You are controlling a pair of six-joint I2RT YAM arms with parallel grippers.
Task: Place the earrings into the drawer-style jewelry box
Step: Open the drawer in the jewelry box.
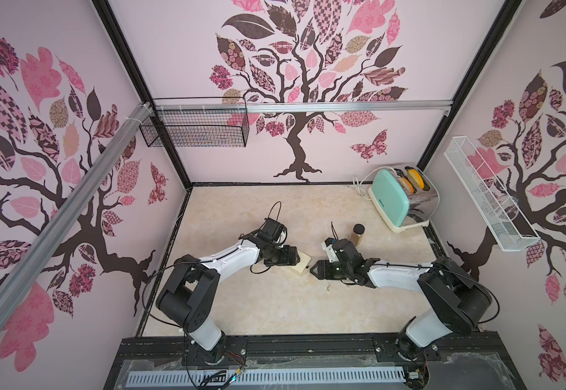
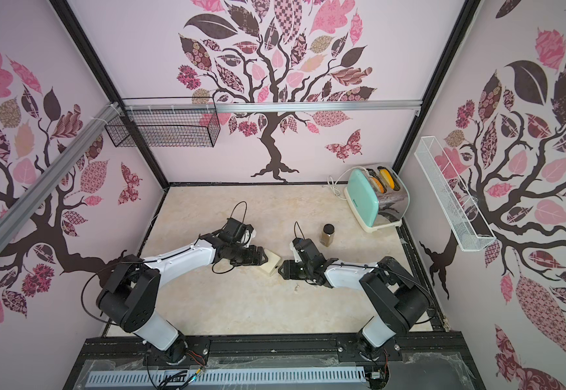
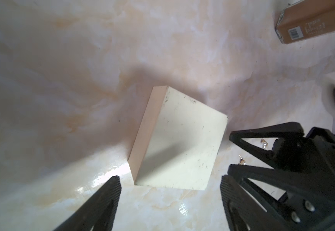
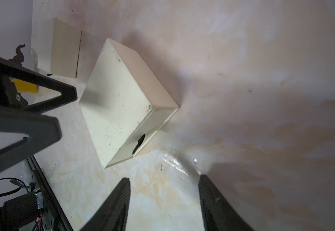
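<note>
Your left pincer (image 3: 170, 178) and right pincer (image 4: 164, 179) both stand apart and empty, one at either end of the jewelry box (image 1: 302, 264). The earrings (image 3: 242, 161) lie on the counter (image 1: 241, 304) beside the right pincer.

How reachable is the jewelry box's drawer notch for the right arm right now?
Likely yes. The drawer notch on the jewelry box faces the right gripper, whose jaws stand apart, with bare table between. The left gripper sits at the box's opposite end, clear of it.
</note>
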